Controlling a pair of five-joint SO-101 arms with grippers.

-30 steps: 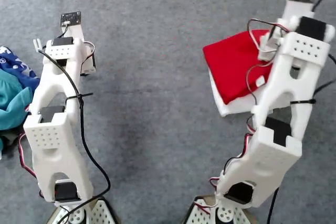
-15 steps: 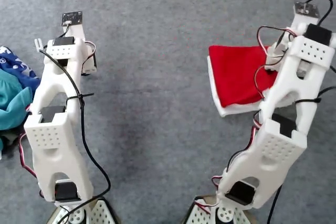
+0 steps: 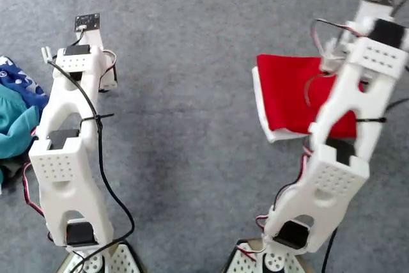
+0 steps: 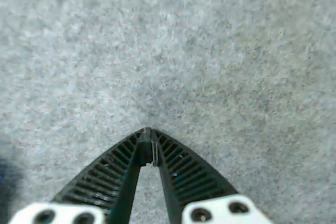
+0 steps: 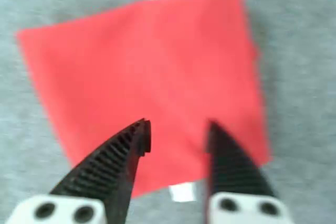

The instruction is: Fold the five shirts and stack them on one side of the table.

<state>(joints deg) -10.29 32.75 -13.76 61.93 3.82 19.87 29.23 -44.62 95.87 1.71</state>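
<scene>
Left edge of the high view: the pile of teal and blue lies unfolded. Farther up at right, the red shirt sits folded on a white one. The right gripper hovers over it, parted and empty. The left gripper is pinched closed on nothing. Stacking looks done, so the next call is likely fetching from the pile.
</scene>
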